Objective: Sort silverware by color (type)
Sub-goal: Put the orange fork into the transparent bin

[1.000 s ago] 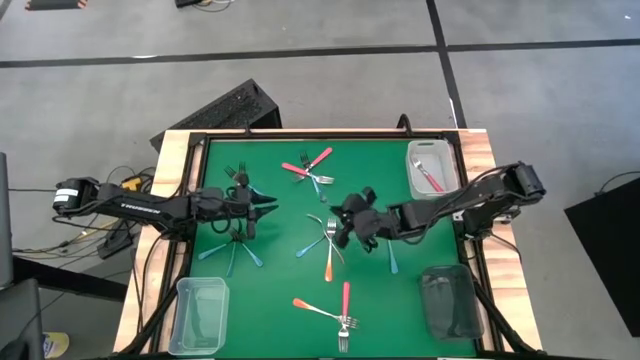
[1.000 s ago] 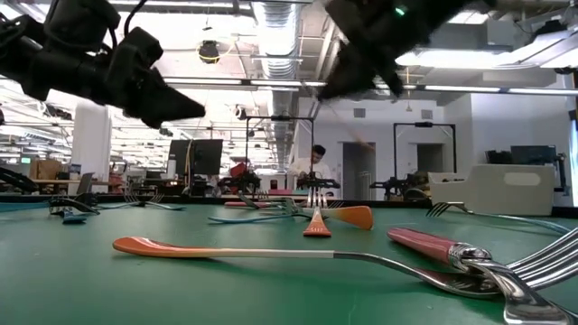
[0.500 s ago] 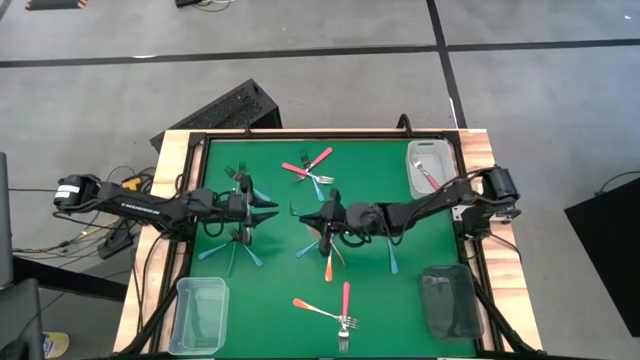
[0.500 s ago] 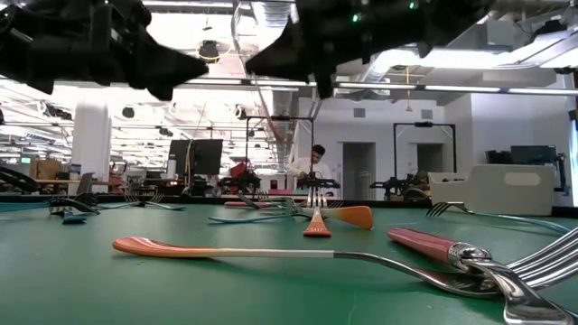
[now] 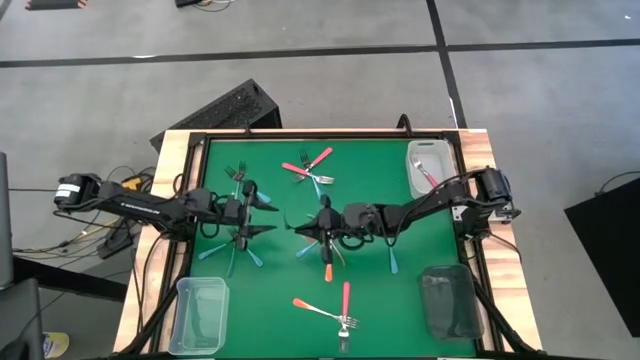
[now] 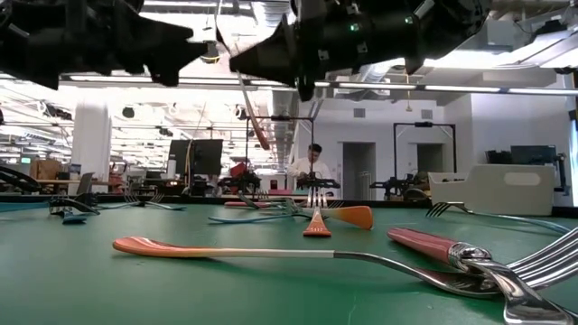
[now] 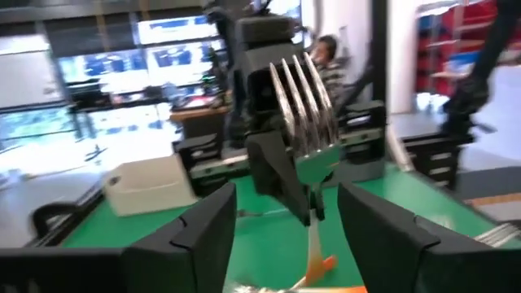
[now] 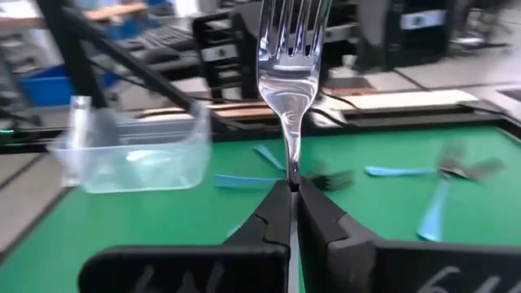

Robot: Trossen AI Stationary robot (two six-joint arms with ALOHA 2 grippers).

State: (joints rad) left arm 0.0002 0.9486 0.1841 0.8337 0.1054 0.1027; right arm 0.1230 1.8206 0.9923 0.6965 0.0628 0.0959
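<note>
At centre frame of the high view, I am seeing the right gripper (image 5: 296, 224) reaching leftward over the green mat (image 5: 375, 300), its fingers pressed together and pinching the neck of a silver-tined fork (image 8: 291, 49). In the right wrist view the tines are standing straight up beyond the fingertips; I cannot tell the handle colour of this fork. The left gripper (image 5: 268, 214) is facing it from the left of the frame, fingers (image 7: 203, 236) spread wide and holding nothing; in the left wrist view the held fork (image 7: 303, 114) is sitting between and beyond them.

I am noting the remaining silverware lying across the mat. A pink-red and light blue cluster (image 5: 309, 167) is lying at upper centre. Light blue forks (image 5: 232, 255) are lying at left of centre under the left arm. An orange-handled fork (image 5: 328, 266) is lying just below the right gripper. An orange fork (image 5: 312, 308) and a pink-red fork (image 5: 346, 302) are lying at lower centre. One pink-red fork (image 5: 430, 178) is resting inside the clear plastic bin (image 5: 414, 170) at upper right. Another clear bin (image 5: 200, 312) is sitting at lower left, and a dark-looking bin (image 5: 449, 300) at lower right.
</note>
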